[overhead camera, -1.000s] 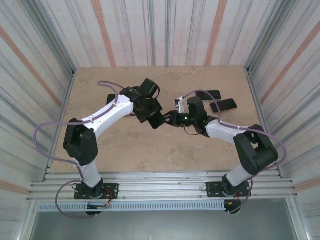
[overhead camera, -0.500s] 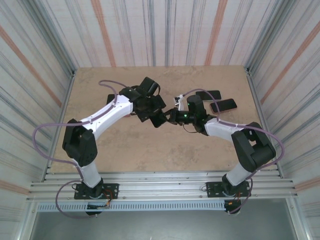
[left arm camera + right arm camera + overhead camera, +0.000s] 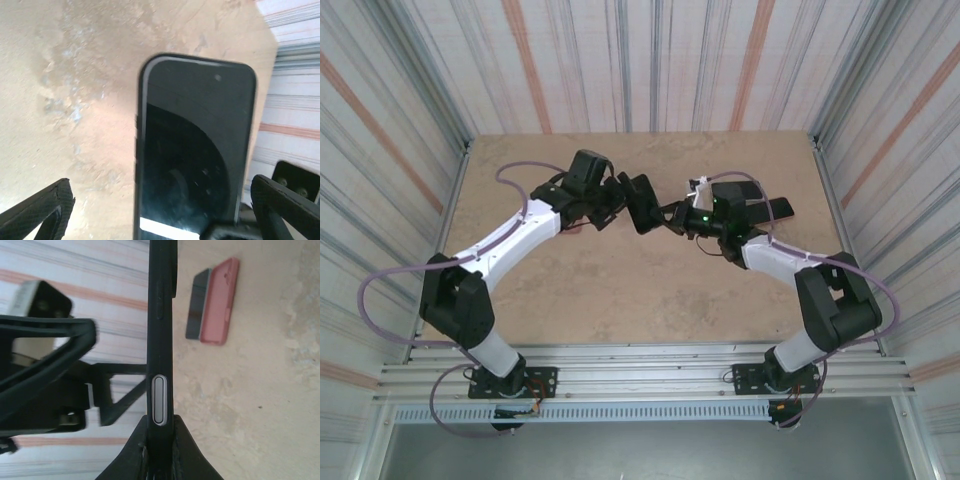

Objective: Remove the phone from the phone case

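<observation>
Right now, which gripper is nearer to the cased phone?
Right. The right gripper has its fingers shut on one end of the phone, holding it. The left gripper is open, its fingers standing either side of the phone, apparently not touching it.

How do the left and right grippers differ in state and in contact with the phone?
The left gripper is open, the right gripper shut. The left gripper's fingers stand wide either side of the phone; the right gripper pinches its edge. Both face the same phone.
</observation>
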